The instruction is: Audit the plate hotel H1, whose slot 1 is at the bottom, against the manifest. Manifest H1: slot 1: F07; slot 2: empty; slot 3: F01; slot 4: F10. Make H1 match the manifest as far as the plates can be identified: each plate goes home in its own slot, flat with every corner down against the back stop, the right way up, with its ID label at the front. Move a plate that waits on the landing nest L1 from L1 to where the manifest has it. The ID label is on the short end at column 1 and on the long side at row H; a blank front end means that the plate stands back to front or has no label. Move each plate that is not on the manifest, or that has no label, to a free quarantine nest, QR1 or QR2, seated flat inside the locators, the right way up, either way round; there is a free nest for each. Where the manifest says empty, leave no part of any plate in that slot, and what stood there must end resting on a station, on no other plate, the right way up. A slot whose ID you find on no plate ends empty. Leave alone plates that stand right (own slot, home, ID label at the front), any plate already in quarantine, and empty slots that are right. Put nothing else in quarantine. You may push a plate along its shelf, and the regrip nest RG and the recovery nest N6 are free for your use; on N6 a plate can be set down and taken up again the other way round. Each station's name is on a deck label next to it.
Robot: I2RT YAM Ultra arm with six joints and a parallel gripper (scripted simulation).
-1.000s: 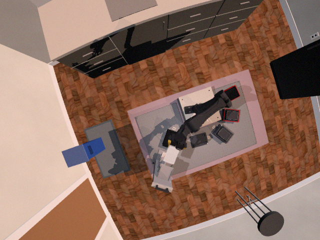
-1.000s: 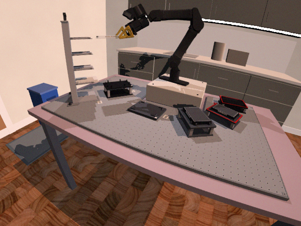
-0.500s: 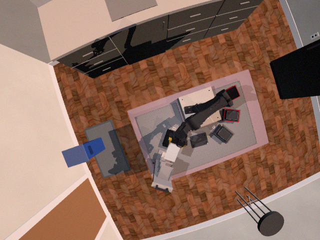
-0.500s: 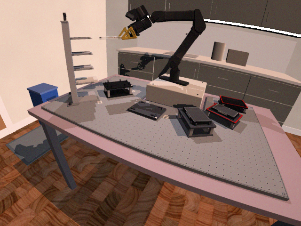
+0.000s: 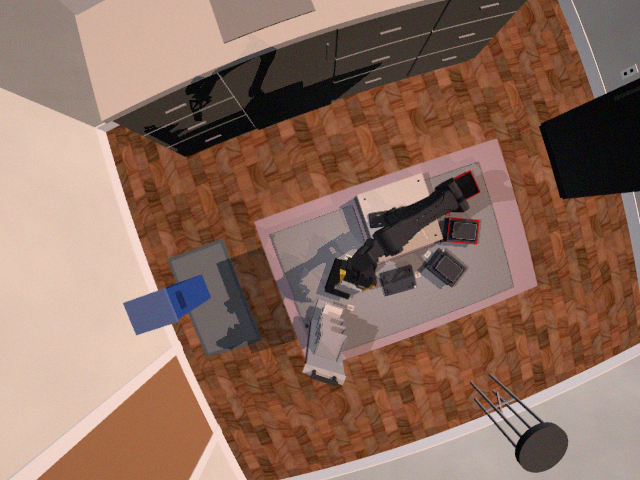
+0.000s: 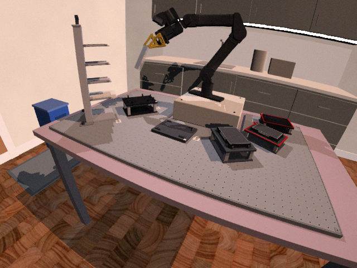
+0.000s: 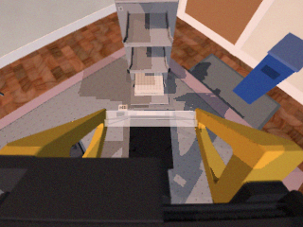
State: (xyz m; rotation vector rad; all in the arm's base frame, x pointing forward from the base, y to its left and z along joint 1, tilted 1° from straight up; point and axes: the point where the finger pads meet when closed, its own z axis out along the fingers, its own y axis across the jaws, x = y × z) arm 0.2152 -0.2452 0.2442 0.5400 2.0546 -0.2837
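My gripper [image 6: 154, 42] [image 7: 151, 113] [image 5: 341, 281] is high over the table's left part, in front of the plate hotel H1 [image 6: 81, 72] [image 7: 147, 28] [image 5: 324, 341]. It is shut on the end of a pale well plate [image 6: 140, 57] [image 7: 151, 117], which hangs down from the yellow fingers, clear of the shelves; in the wrist view I see only its white end edge. The hotel's top shelf [image 6: 95, 44] looks bare. A beige plate [image 6: 102, 94] [image 7: 148, 85] lies on the bottom shelf. I cannot read any labels.
A raised black nest [image 6: 139, 104] stands near the hotel. A flat dark nest [image 6: 174, 130] lies mid-table. A raised nest holds a dark plate [image 6: 233, 135]. Two red-rimmed nests sit at the right: one [image 6: 266, 132] holds a plate, the other [image 6: 276, 120] looks empty. The arm's base block [image 6: 207, 110] stands behind.
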